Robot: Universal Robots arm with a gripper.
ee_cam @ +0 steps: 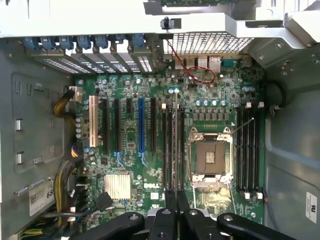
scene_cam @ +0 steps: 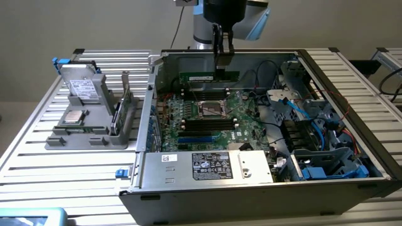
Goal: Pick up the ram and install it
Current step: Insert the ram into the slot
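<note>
Gripper (scene_cam: 224,62) is clenched on the upper edge of the ram (scene_cam: 202,76), and the stick hangs directly beneath it, just above the motherboard (scene_cam: 251,127) inside the open case (scene_cam: 188,202). It looks light, thin and stiff, but fragile. Best pinched along that bare long edge, clear of chips and contacts, and kept square.

The ram (scene_cam: 197,76) is green, the claw (scene_cam: 223,67) black
</note>
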